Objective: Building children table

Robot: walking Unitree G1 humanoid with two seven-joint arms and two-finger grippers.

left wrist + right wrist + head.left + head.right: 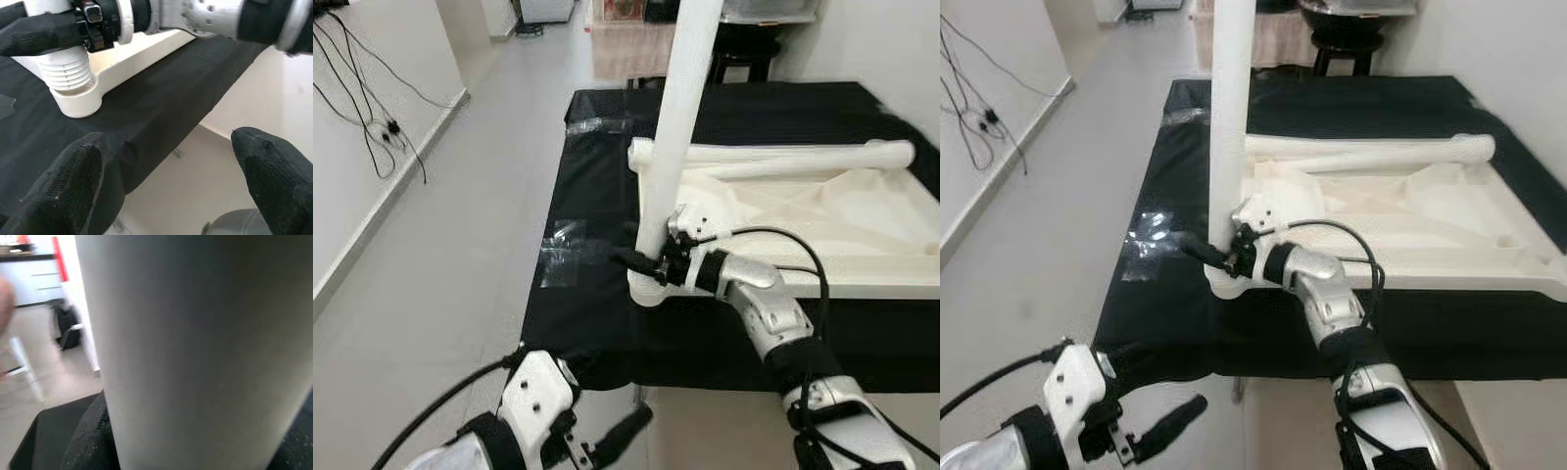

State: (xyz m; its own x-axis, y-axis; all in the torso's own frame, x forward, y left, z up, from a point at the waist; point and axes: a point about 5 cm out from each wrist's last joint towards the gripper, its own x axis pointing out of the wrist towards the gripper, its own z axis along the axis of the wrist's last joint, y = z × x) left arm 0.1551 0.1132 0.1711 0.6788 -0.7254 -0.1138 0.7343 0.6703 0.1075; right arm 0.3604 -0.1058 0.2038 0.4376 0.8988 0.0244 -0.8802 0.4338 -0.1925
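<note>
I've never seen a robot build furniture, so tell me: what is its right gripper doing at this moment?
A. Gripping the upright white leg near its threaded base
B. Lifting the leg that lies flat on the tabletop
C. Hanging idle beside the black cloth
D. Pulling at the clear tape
A: the right gripper is closed around the upright white leg, just above the corner socket of the upturned tabletop.

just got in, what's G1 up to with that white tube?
It's assembling a child's table. The white tabletop lies upside down on a black-covered surface. The right gripper is shut on an upright white table leg standing in the near-left corner socket, threaded end at the socket. A second leg lies across the tabletop's far side. The left gripper hangs open below the near edge, holding nothing.
</note>
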